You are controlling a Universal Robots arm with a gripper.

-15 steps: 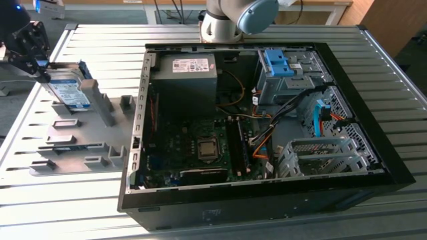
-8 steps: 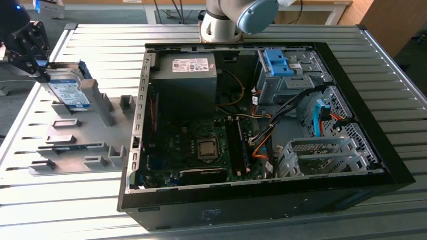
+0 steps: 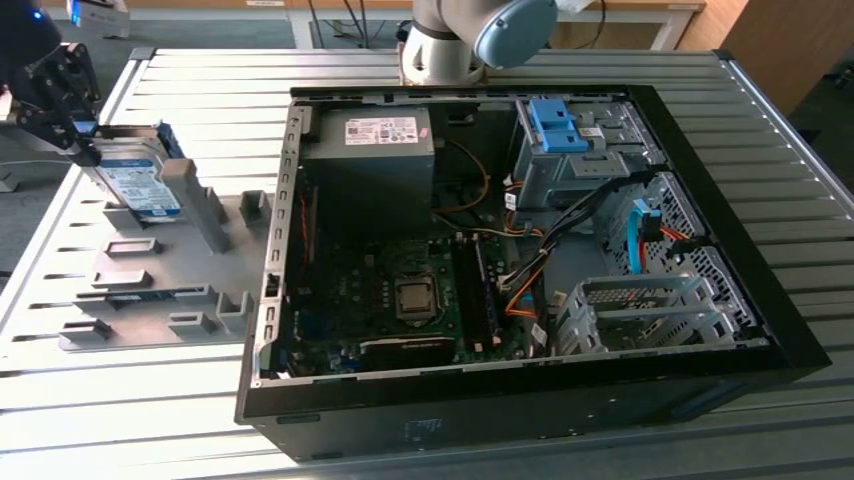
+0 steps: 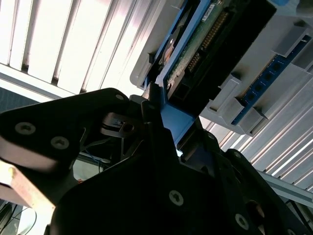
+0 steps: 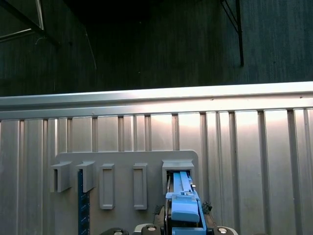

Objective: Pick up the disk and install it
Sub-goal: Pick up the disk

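The disk (image 3: pixel 140 190) stands on edge in the grey holder plate (image 3: pixel 147 290), at the exterior view's left. Its label face is showing and bright blue rails frame it. Its lower edge sits down at the plate's slot; I can't tell whether it has cleared it.

In the second wrist view the disk (image 4: pixel 210 44) shows me a green board edge and a row of connector pins, and its blue rail (image 4: pixel 178 125) runs straight into my claw (image 4: pixel 173 122). The claw is closed up on that rail. One black finger (image 4: pixel 155 105) lies against one side, the other presses the opposite side, and I can make out no gap. In the exterior view the claw (image 3: pixel 83 150) sits at the disk's upper end.

In the first wrist view I'm looking along the blue rail (image 5: pixel 185 196) into a rectangular socket of the plate, with more raised sockets in a row beside it.

The plate lies flat on the slatted metal surface (image 3: pixel 200 80). Just beside it, toward the exterior view's right, the open computer case (image 3: pixel 534 415) lies on its side. Inside it the motherboard (image 3: pixel 400 290) faces up, with a grey power supply box (image 3: pixel 380 150) at the far end. A blue bracket (image 3: pixel 558 125) sits on the drive cage, well apart from the disk. The arm's base (image 3: pixel 461 40) rises beyond the case.
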